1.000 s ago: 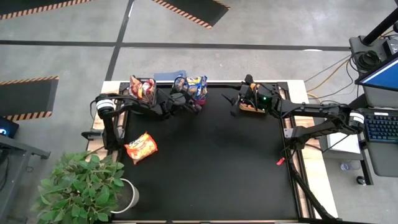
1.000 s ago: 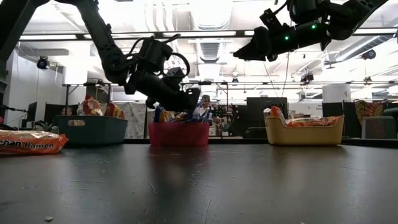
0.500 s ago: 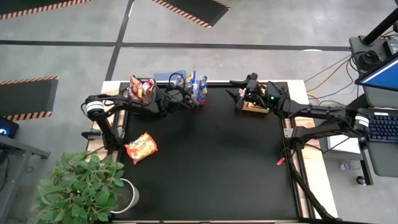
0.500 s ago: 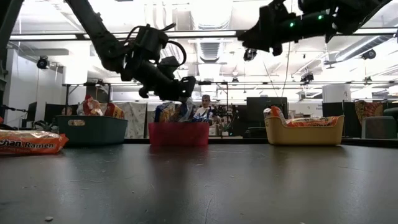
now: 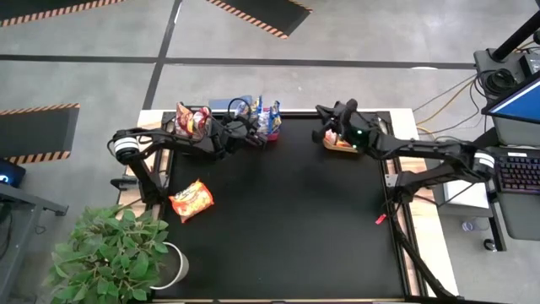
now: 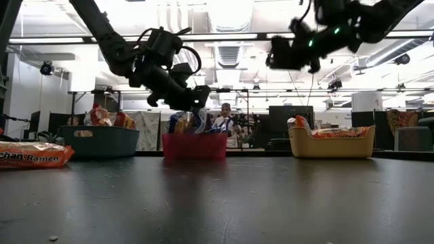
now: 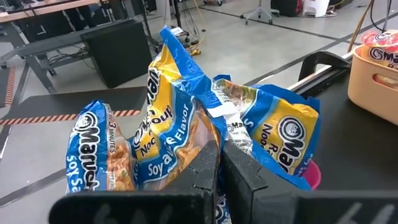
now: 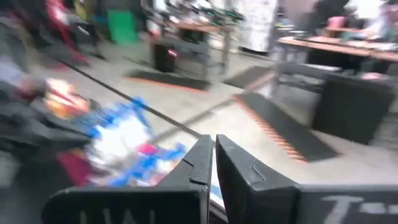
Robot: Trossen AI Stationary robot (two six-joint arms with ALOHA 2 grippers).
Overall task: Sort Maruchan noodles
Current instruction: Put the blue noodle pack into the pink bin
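Looking down on a black counter (image 5: 287,219), two dark robot arms reach toward its far edge at the top of the frame. Left tool (image 5: 257,139) hovers just above a red bin (image 6: 194,146) at top centre, which is stuffed with blue-and-yellow noodle packets (image 5: 268,120). Its wrist camera shows the two dark fingers (image 7: 208,171) pressed almost together with nothing visibly between them, crinkled blue-and-yellow packets (the print reads "Soy Sauce Flavor") standing just beyond the tips.

Right tool (image 5: 327,127) is raised over the tan-orange bin (image 6: 331,144) at the upper right of the counter; an orange packet (image 6: 337,133) lies inside that bin. From its own wrist camera, heavily blurred, the right fingers (image 8: 205,158) sit closed on one another and hold nothing.

At the upper left, a dark grey bin (image 6: 100,141) holds upright red-orange packets (image 5: 192,121). One more orange noodle packet (image 5: 191,200) lies flat and alone on the counter at the left side, well apart from all three bins and from both tools. In the table-level view this packet shows at the far left edge, its label facing the camera.

A potted green plant (image 5: 110,253) stands off the counter's lower left corner. A laptop (image 5: 515,110) sits at the right edge of the frame.
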